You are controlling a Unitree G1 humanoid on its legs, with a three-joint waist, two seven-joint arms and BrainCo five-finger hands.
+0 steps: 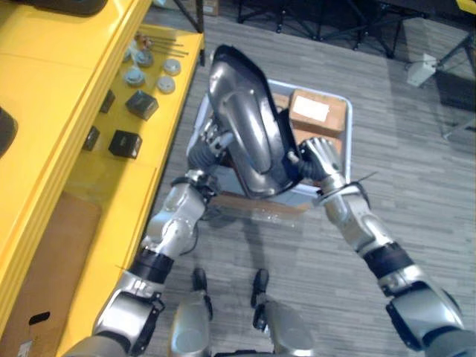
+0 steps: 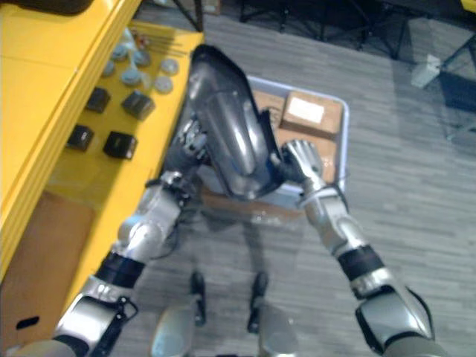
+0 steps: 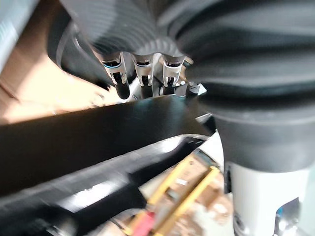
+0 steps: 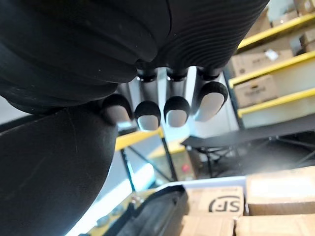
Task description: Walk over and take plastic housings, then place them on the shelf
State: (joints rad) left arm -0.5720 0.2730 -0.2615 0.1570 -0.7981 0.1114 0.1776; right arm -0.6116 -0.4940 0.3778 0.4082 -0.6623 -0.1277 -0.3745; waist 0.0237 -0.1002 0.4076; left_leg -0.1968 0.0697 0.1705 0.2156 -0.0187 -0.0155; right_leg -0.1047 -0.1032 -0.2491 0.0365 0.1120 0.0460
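Observation:
A large dark grey glossy plastic housing (image 1: 249,126) hangs tilted between my two hands, over a grey bin (image 1: 343,104). My left hand (image 1: 212,141) is against its left edge; in the left wrist view its fingers (image 3: 142,73) reach onto the rim of the housing (image 3: 98,142). On the lower right edge sits my right hand (image 1: 318,158). In the right wrist view its fingers (image 4: 177,108) are curled beside the housing (image 4: 49,172).
A yellow shelf (image 1: 44,111) runs along the left with small black boxes (image 1: 125,143) and grey round parts (image 1: 165,83) on it. Cardboard boxes (image 1: 316,111) lie in the bin. A brown cardboard sheet (image 1: 44,275) lies on the lower shelf level.

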